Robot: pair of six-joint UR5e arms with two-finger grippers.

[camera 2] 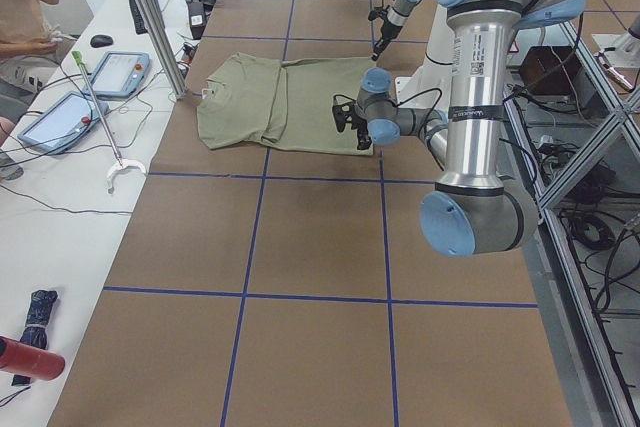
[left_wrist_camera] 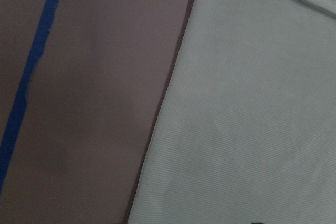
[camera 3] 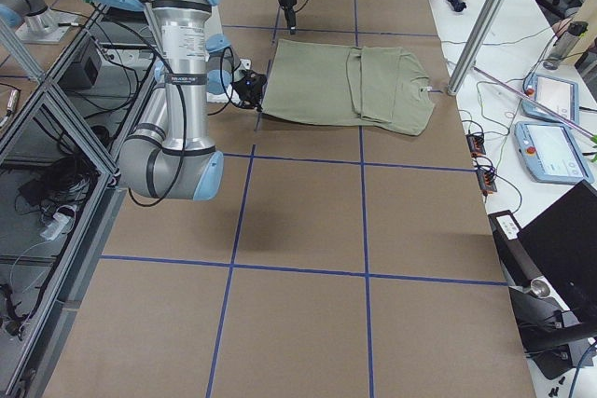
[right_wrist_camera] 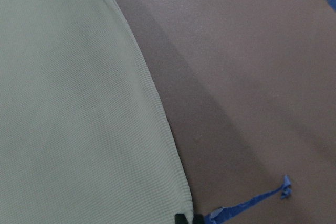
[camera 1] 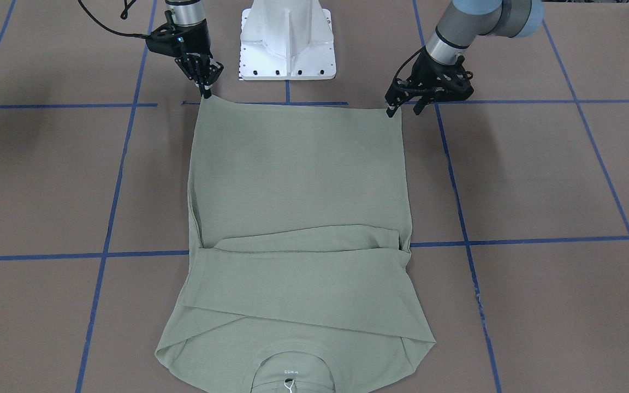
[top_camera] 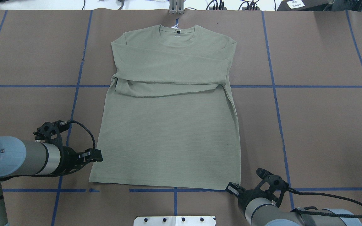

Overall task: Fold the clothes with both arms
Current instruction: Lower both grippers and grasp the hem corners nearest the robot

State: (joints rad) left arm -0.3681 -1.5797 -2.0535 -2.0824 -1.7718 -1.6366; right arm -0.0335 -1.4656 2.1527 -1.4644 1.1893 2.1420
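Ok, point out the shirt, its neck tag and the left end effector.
shirt (top_camera: 168,135), overhead exterior, lower body panel.
neck tag (camera 1: 290,386), exterior front-facing, white face.
left end effector (camera 1: 403,109), exterior front-facing, between fingertips.

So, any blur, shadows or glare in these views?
Left wrist: dim and soft, the shirt knit barely resolves. Right wrist: sharper, with a shadow band beside its edge. Front-facing: a shadow blotch on the table. Overhead: even, crisp, no glare.

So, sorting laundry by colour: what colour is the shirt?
Pale sage green; the shirt shows best in the overhead view.
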